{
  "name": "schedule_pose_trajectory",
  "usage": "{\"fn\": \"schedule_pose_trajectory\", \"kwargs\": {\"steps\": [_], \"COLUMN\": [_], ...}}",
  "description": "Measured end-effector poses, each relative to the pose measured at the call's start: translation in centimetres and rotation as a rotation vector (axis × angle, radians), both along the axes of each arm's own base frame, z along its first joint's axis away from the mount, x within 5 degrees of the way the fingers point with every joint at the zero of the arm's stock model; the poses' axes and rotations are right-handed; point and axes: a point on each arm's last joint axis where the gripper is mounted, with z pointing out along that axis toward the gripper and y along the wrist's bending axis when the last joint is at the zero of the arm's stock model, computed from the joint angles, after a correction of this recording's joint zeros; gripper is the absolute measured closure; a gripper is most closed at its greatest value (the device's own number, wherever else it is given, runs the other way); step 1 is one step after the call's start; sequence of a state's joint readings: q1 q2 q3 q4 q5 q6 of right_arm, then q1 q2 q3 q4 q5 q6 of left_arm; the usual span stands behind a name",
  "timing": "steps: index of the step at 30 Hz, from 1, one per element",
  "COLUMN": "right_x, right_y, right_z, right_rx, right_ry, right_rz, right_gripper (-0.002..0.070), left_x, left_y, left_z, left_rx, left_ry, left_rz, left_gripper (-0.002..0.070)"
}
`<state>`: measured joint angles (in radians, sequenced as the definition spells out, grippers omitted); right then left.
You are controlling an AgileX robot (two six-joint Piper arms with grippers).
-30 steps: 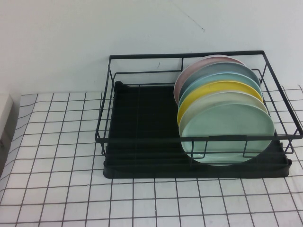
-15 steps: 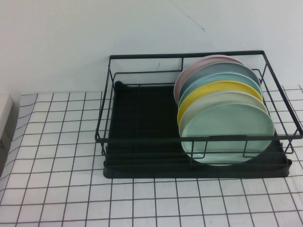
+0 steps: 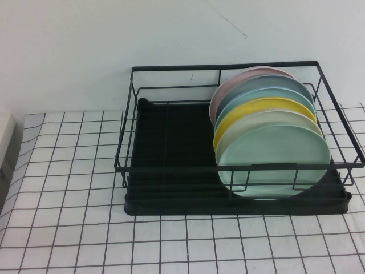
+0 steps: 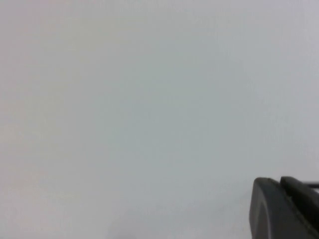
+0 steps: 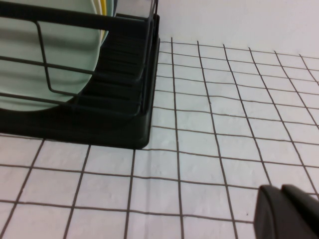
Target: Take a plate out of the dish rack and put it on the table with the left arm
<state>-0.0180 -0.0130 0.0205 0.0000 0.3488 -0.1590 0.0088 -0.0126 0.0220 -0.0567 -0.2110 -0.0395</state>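
Observation:
The pale mint-green plate [image 3: 274, 162] stands upright at the front of a row of plates in the right half of the black dish rack [image 3: 222, 65]. It also shows in the right wrist view [image 5: 30, 55], behind the rack's wires [image 5: 124, 124]. Neither arm appears in the high view. My left gripper [image 4: 280, 185] shows only as two dark fingertips held together, facing a blank white wall. My right gripper [image 5: 281, 191] is shut and empty, low over the gridded table [image 5: 214, 124], off the rack's front right corner.
Behind the mint plate stand a cream plate [image 3: 285, 118], a yellow one [image 3: 256, 108], teal and grey-blue ones and a pink one [image 3: 239, 80]. The rack's left half [image 3: 165, 142] holds nothing. The gridded table [image 3: 68, 188] stretches left and in front. A white object [image 3: 4, 142] sits at the left edge.

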Motion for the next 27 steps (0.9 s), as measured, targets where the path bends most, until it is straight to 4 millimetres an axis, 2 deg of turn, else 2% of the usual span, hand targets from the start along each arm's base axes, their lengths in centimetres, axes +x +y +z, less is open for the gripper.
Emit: {"fn": "schedule_pose_trajectory", "kwargs": {"steps": [6,9,12,15,21,27], "right_x": [0.0,0.0,0.0,0.0,0.0,0.0], "right_y": [0.0,0.0,0.0,0.0,0.0,0.0], "right_z": [0.0,0.0,0.0,0.0,0.0,0.0], "right_rx": [0.0,0.0,0.0,0.0,0.0,0.0], "right_ry": [0.0,0.0,0.0,0.0,0.0,0.0], "right_rz": [0.0,0.0,0.0,0.0,0.0,0.0], "right_gripper": [0.068,0.068,0.068,0.068,0.068,0.068], "left_x": [-0.6,-0.7,-0.5,-0.3,-0.8,1.6], "left_y": [0.1,0.1,0.1,0.0,-0.5,-2.2], "left_z": [1.6,1.8,1.3,1.5,7.0,11.6], "left_rx": [0.003,-0.006,-0.055,-0.115,-0.057,0.071], "left_ry": [-0.192,-0.207,-0.153,0.027,0.319,0.588], "left_rz": [0.012,0.012,-0.004,-0.032,-0.055,-0.251], "left_gripper": [0.0678,0.0678,0.0678,0.0678,0.0678,0.0678]}}
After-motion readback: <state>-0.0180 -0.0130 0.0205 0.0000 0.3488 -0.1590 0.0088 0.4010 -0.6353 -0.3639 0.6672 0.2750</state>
